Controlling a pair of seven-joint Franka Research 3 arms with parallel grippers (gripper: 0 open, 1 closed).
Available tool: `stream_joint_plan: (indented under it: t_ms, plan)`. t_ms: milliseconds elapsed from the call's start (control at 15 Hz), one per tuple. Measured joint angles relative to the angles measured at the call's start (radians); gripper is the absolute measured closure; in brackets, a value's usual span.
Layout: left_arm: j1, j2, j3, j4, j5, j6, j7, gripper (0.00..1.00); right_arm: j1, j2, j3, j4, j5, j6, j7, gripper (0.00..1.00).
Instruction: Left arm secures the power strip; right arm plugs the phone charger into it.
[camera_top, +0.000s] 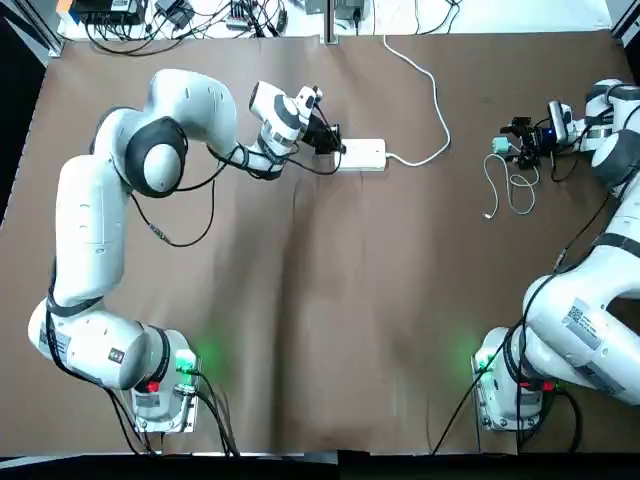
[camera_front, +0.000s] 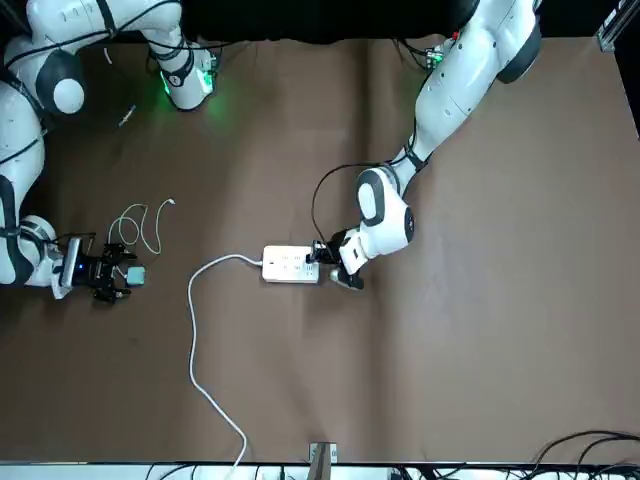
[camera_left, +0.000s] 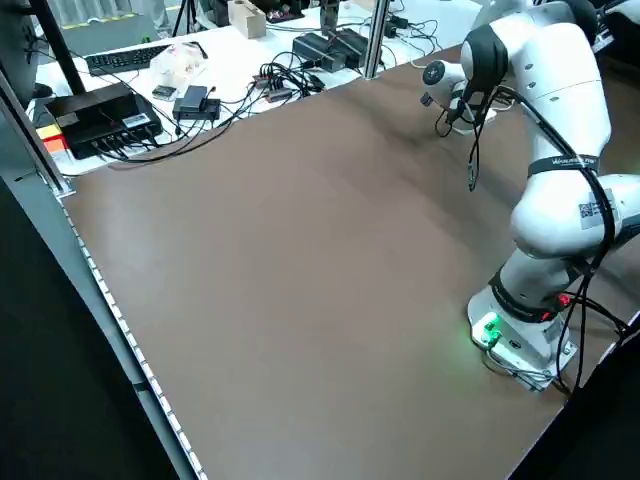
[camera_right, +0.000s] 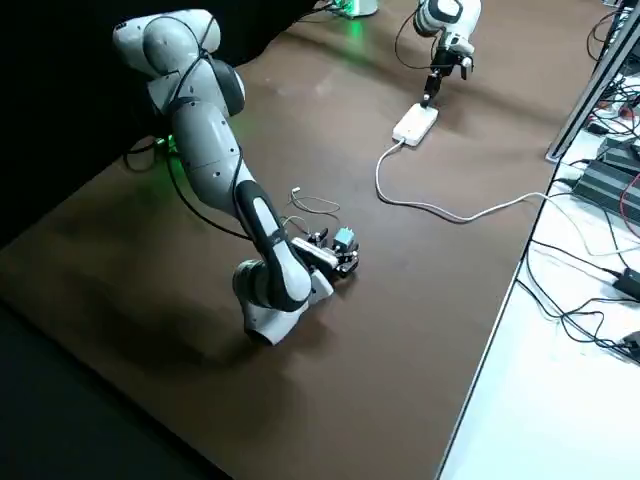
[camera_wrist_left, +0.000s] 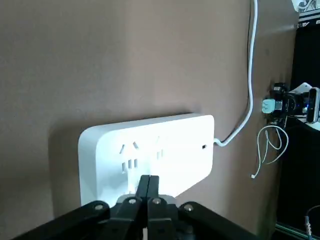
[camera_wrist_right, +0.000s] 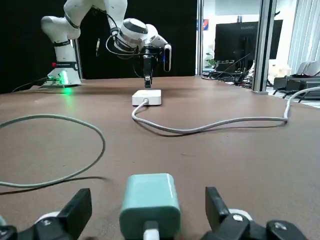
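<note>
The white power strip (camera_top: 362, 154) lies flat at the far middle of the brown table, its thick cord (camera_top: 432, 105) running off toward the far edge. My left gripper (camera_top: 330, 141) is shut, fingertips together and resting on the strip's end (camera_wrist_left: 150, 150) farthest from the cord. At the far right, the teal phone charger (camera_top: 500, 145) sits on the table with its thin white cable (camera_top: 515, 186) looped beside it. My right gripper (camera_top: 517, 149) is low and open. The charger (camera_wrist_right: 150, 200) lies between its fingers (camera_wrist_right: 75, 210), with a gap on each side.
A white bench (camera_left: 150, 70) with black boxes and tangled cables borders the table's far edge, and a metal post (camera_top: 327, 22) stands there. The brown table top (camera_top: 330, 320) between the two arm bases is bare.
</note>
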Motion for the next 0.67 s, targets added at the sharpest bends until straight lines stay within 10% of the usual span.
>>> stream_joint_plan:
  t_ms: [667]
  plan:
    - [0.003,0.008,0.009,0.011,0.003,0.001,0.004,0.99,0.015,0.0,0.0,0.02,-0.009,0.047,0.027,0.01]
